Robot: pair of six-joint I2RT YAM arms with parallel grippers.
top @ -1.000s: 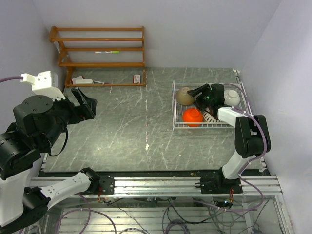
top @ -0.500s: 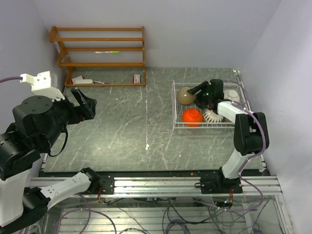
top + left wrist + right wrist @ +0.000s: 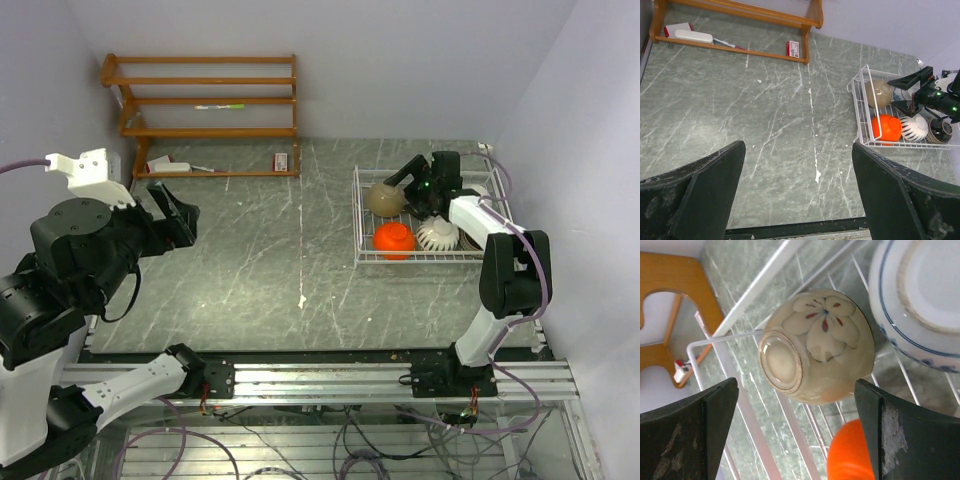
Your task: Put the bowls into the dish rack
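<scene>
Grey-green marbled surface (image 3: 250, 260), pale walls on three sides, brown wooden shelf (image 3: 200, 100) at the back left corner. A small red box (image 3: 282, 160) and a white item sit on the surface behind the shelf's lowest rail.

The dish rack (image 3: 357, 215), white wire, stands on the surface at the back right. All the bowls seen are inside it:
- tan bowl (image 3: 383, 200) in the far left corner. The right wrist view shows a flower painted on it and its foot ring facing the camera.
- orange bowl (image 3: 395, 238) at the near left, just beside the tan one.
- ribbed white bowl (image 3: 437, 234) right of the orange one, along the near wall.
- dark bowl (image 3: 941, 131) right of the ribbed one, partly hidden behind the rack wire.
- blue-and-white bowl (image 3: 920, 305) at the far side, just beside the tan bowl; its base faces the wrist camera.

Right hand (image 3: 405, 190) is over the rack, above the tan bowl. Its fingers (image 3: 685, 435) are wide apart and nothing is clamped. Cannot tell if it touches the bowl.

Left hand (image 3: 172, 210) is raised over the left part of the surface, well apart from the rack. Its fingers (image 3: 690, 190) are spread and hold nothing.
</scene>
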